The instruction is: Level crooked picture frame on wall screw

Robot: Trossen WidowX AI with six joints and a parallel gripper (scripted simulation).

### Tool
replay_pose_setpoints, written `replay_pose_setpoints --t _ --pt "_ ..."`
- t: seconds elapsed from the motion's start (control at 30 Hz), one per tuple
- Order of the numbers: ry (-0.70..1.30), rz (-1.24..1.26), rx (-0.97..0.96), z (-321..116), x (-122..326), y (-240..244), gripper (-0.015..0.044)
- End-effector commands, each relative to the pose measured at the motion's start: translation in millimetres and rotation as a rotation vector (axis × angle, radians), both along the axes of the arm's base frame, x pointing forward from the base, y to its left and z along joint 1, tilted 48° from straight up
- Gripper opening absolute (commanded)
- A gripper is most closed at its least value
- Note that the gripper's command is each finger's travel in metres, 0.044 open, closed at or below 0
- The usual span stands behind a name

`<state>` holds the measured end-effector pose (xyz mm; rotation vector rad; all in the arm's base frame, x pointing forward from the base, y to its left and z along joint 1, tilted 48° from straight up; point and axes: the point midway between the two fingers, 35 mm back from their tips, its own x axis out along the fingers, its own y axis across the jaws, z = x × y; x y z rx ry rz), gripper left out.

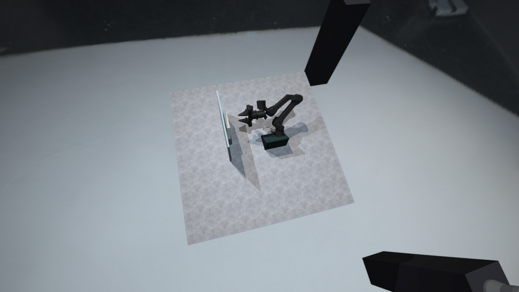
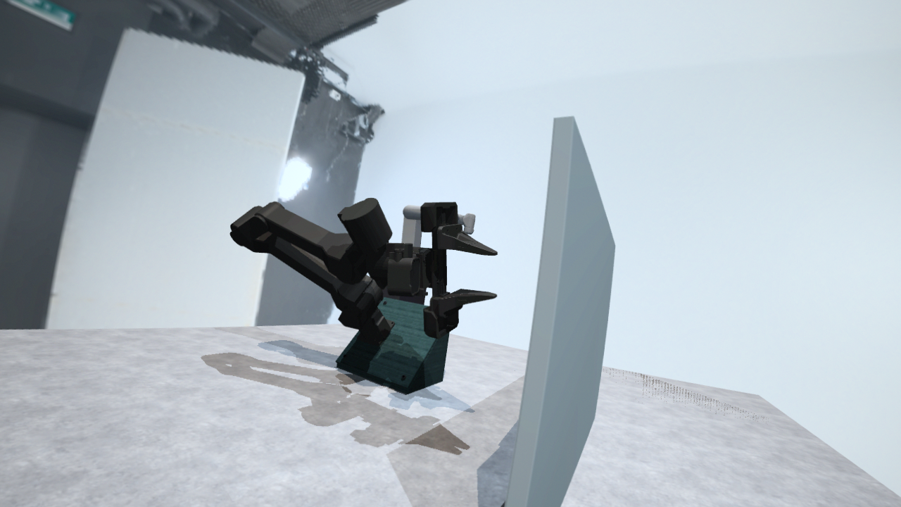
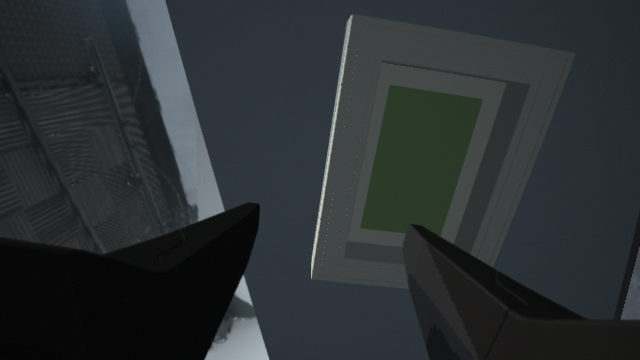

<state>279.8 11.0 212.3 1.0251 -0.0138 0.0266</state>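
The picture frame (image 1: 228, 127) (image 3: 347, 160), grey with a green picture, hangs on the upright grey wall panel (image 2: 566, 315) (image 3: 280, 125). The wrist view is turned on its side, with the panel's top edge at left. There the frame is plainly crooked: its upper long edge stands nearer the panel's top edge at the image's lower end, so its left side is higher, facing the panel. The gripper (image 1: 239, 118) (image 2: 496, 274) (image 3: 333, 216) is open and empty, fingers one above the other, short of the panel. One fingertip overlaps the frame's lower image end. Screw and notched strip are hidden.
The arm's dark green base (image 1: 275, 141) (image 2: 402, 346) stands on the grey mottled table top (image 1: 217, 214) (image 2: 126, 453), facing the panel. A black post (image 1: 337, 43) stands at the table's back right corner. Another dark block (image 1: 432, 272) is at the lower right in the top view.
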Motion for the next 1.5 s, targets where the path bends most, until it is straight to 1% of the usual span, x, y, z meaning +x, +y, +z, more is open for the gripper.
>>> replay_pose_setpoints --t 0.0,0.2,0.77,1.47 --pt "0.003 0.000 0.005 0 18 0 0.0260" --pt "0.001 0.000 0.005 -6 52 0 0.0260" --pt "0.001 0.000 0.005 -6 54 0 0.0260" --pt "-0.001 0.000 0.005 -5 87 1 0.0260"
